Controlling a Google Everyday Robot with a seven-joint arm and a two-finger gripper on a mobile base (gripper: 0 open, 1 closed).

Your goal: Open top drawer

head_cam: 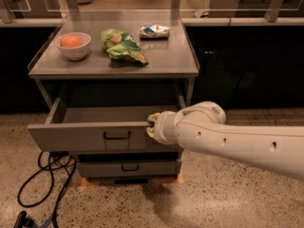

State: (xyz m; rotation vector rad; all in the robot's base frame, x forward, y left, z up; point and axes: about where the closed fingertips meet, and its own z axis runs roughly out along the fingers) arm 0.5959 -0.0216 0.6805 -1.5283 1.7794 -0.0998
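The top drawer (85, 137) of the grey metal cabinet stands pulled out, showing its plain grey tray interior (107, 114). Its small black bracket handle (117, 136) sits at the centre of the front. My gripper (151, 126) is at the drawer front's top edge, right of the handle, at the end of my white arm (237, 141), which reaches in from the right. The arm hides the right end of the drawer front.
A smaller drawer (126, 167) below is shut. On the cabinet top (166, 61) are a white bowl with an orange (72, 45), a green chip bag (122, 45) and a small blue-white packet (154, 31). Black cables (45, 175) lie on the floor at left.
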